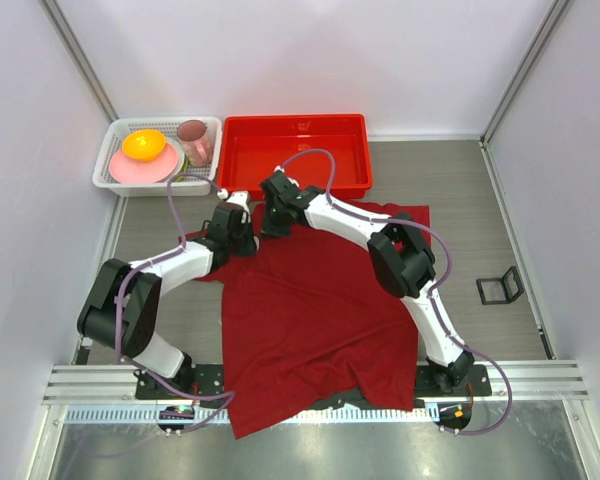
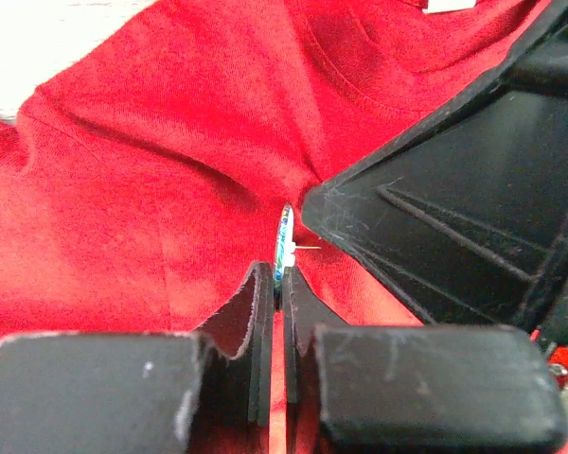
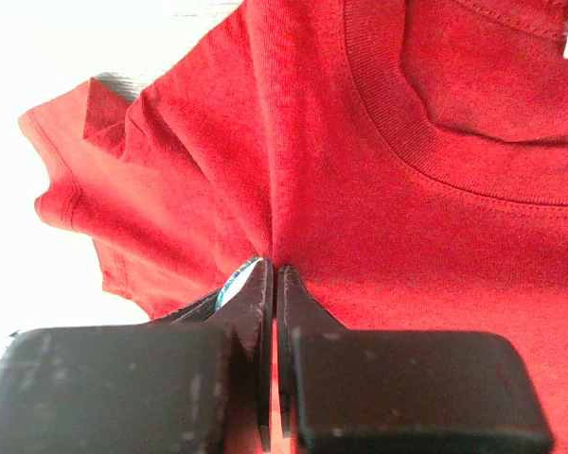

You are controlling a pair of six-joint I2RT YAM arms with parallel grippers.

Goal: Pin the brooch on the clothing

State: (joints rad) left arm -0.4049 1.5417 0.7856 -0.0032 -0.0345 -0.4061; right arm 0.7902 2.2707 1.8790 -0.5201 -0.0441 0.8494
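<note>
Top view: we note the large dark red short-sleeved fabric T-shirt (image 1: pixel 320 320) spread on the grey table (image 1: pixel 480 200), hem toward the arm bases. Both arms reach to its far left shoulder, where the left gripper (image 1: pixel 238 212) and right gripper (image 1: pixel 272 215) sit just beside each other. Behind them stand a bright red rectangular plastic tray (image 1: pixel 295 121) and a white slatted plastic basket (image 1: pixel 102 165).

Left wrist view: the fingers are clenched on the small round pale-rimmed brooch (image 2: pixel 284 241), held upright and edge-on at their tips. Its thin metal pin (image 2: pixel 308 248) points sideways toward the black shell of the other gripper, just over a gathered crease of shirt. We cannot tell whether the pin touches the cloth.

Right wrist view: the fingers are pressed together, pinching a raised ridge of shirt fabric below the ribbed collar (image 3: pixel 435 161). The brooch rim peeks out just left of the fingertips.
</note>
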